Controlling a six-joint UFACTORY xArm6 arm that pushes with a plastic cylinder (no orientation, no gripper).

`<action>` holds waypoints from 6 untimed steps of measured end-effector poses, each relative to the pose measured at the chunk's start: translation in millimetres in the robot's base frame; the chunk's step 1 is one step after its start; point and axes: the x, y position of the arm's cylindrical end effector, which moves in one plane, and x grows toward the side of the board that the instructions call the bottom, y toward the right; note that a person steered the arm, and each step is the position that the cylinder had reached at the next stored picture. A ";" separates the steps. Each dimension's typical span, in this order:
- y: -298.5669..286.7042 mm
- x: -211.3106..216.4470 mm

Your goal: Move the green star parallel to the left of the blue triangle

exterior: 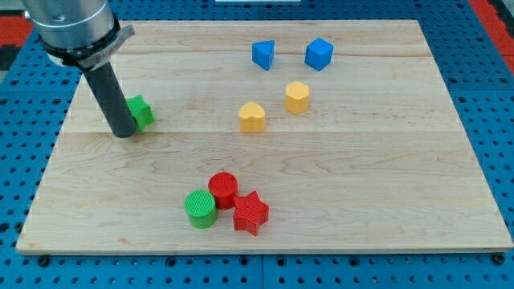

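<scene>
The green star [142,111] lies near the board's left edge, partly hidden behind the rod. My tip [124,133] rests on the board right against the star's lower left side. The blue triangle [263,54] sits at the view's top, right of centre, far to the right of and above the star.
A blue cube [319,54] sits right of the triangle. Two yellow blocks [252,116] [297,96] lie mid-board. A green cylinder [201,209], red cylinder [223,189] and red star [250,213] cluster near the bottom. The wooden board [401,185] rests on a blue pegboard.
</scene>
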 end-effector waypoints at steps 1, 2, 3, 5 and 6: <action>6.4 -32.4; 17.8 -60.0; 14.3 -82.2; 49.7 -107.2; 9.9 -101.0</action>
